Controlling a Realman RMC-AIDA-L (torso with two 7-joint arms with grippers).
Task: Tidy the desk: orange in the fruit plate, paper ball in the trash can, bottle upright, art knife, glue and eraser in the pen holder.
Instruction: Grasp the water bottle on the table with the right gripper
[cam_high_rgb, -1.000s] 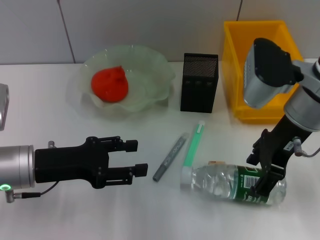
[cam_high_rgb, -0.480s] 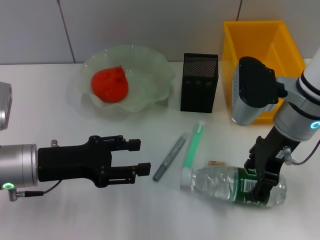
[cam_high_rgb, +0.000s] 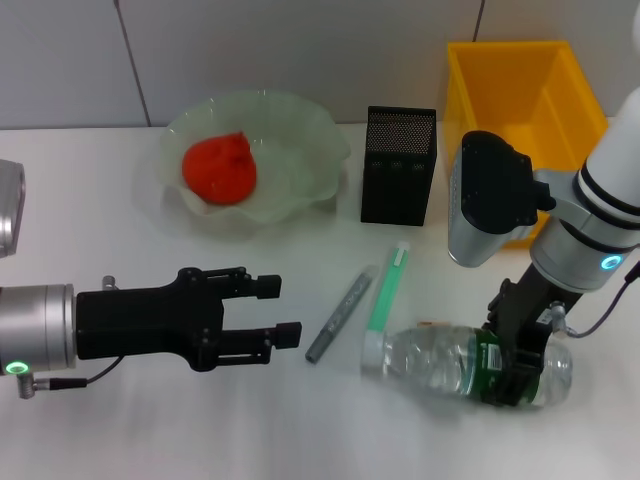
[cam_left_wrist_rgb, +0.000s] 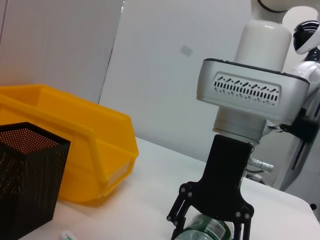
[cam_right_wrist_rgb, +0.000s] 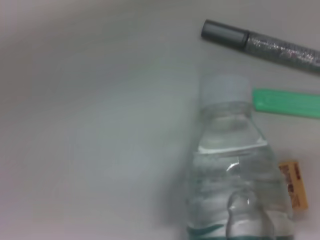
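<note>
Now, change since a second ago: the right arm's wrist housing sits lower and further toward 9 o'clock, covering more of the yellow bin's front wall; the bottle has turned slightly, its base farther from the table's front edge.
Right gripper (cam_high_rgb: 512, 372): at 4 o'clock in the head view, fingers open around the bottle's green-labelled body near its base.
Bottle (cam_high_rgb: 452, 364): clear plastic, lying on its side on the table (cam_high_rgb: 90, 210), white cap pointing to 9 o'clock; the green label carries print too small to read.
Left gripper (cam_high_rgb: 275, 312): at 8 o'clock, hovering above the table with its fingers apart, holding nothing, in the same place as before.
Orange (cam_high_rgb: 219, 168): already in the fruit plate (cam_high_rgb: 300, 140) at 11 o'clock.
Pen holder (cam_high_rgb: 398, 165): black mesh, upright, just above centre.
Art knife (cam_high_rgb: 340, 314): grey, lying at centre.
Glue (cam_high_rgb: 388, 289): green stick just beside the art knife, toward 3 o'clock, its lower end by the bottle cap.
Eraser (cam_right_wrist_rgb: 293, 183): small orange block beside the bottle's shoulder; dark lettering, unreadable.
Yellow bin (cam_high_rgb: 520, 80): at 1 o'clock.
</note>
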